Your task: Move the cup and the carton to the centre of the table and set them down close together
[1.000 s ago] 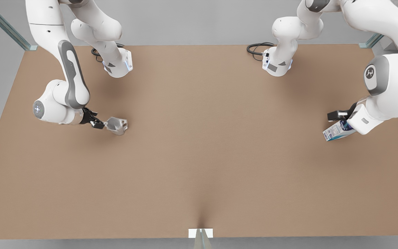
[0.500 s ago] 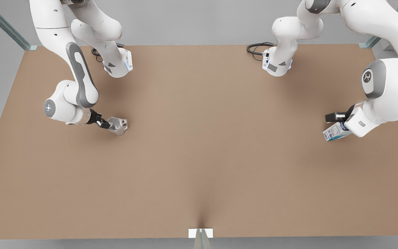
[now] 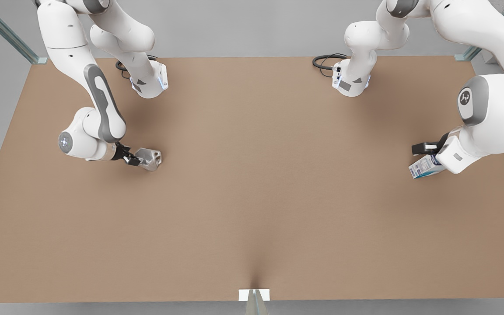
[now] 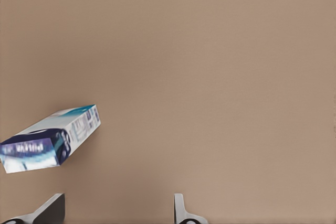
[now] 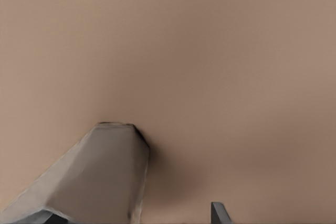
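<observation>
Left gripper [image 3: 427,151] low beside carton [image 3: 425,167]; right gripper [image 3: 134,158] at cup [image 3: 149,158].

The left pincer [image 3: 427,154] hangs low with fingers spread; the right pincer [image 3: 136,158] reaches forward, low.

Matt brown table [image 3: 252,197], printed card carton [image 4: 50,139], shiny clear cup [image 5: 94,179]

white rounded arm links, grey side panels, black grippers, black base cables, possibly blue lights.
</observation>
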`<state>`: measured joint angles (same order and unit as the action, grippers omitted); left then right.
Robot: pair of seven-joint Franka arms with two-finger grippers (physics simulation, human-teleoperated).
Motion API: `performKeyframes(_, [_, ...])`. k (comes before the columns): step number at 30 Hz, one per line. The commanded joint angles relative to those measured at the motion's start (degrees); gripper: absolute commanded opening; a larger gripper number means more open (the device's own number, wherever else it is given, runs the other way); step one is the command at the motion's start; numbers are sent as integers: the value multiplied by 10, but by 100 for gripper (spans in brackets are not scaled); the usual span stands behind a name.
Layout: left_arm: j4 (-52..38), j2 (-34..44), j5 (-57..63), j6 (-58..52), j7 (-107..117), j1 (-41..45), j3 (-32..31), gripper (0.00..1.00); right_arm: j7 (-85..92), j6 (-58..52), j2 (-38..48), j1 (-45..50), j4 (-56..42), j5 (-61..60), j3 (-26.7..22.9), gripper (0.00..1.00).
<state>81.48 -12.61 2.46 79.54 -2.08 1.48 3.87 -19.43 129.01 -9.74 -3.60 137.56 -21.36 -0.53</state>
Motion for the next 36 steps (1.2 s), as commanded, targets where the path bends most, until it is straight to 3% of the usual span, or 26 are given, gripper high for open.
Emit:
performKeyframes(1, [0,0,0,0,0,0,0,100,0,2,-1,0,0,0,0,100])
performKeyframes(2, [0,0,0,0,0,0,0,100,0,2,-4,1,0,-2,0,98])
performKeyframes(4, [0,0,0,-3,-1,0,1,100,16,1,-3,-1,-2,-4,0,47])
performKeyframes(5, [0,0,0,-3,-1,0,0,100,18,1,-5,2,-2,-4,0,35])
performKeyframes(6, [0,0,0,-4,-1,0,0,100,18,1,-5,3,-2,-4,0,31])
performKeyframes(13, [0,0,0,-4,0,0,0,100,18,1,-19,10,-4,-8,1,31])
performKeyframes(19, [0,1,0,-4,0,0,1,100,49,1,-29,10,-7,-9,1,22])
performKeyframes(36, [-4,0,-3,-11,4,2,-2,100,50,-35,-19,10,-61,-8,24,22])
